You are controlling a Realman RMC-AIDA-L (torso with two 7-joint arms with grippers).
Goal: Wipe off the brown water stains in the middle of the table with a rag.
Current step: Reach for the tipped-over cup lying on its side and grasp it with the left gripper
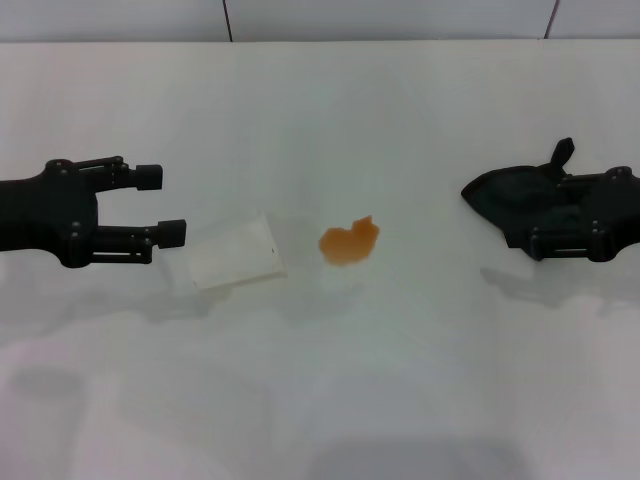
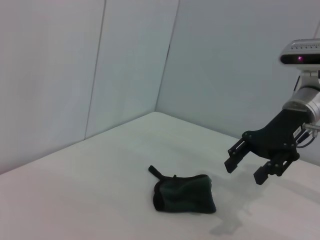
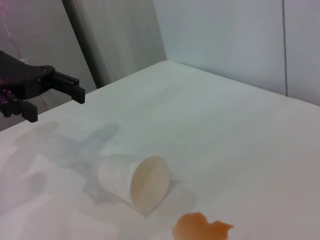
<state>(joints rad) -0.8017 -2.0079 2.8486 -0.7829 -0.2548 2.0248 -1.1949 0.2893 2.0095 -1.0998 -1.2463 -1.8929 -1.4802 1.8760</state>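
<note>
The orange-brown water stain (image 1: 349,242) lies in the middle of the white table (image 1: 400,120); it also shows in the right wrist view (image 3: 202,227). The black rag (image 1: 505,198) lies at the right, a lumpy wad (image 2: 184,194) flat on the table. My right gripper (image 1: 535,215) hovers open just above and beside the rag, not touching it; the left wrist view shows its spread fingers (image 2: 244,172) in the air. My left gripper (image 1: 160,205) is open and empty at the left, next to the cup, and it also shows in the right wrist view (image 3: 52,102).
A pale translucent cup (image 1: 235,252) lies on its side between my left gripper and the stain, its mouth (image 3: 147,182) turned toward the stain. Grey wall panels (image 2: 125,60) stand behind the table's far edge.
</note>
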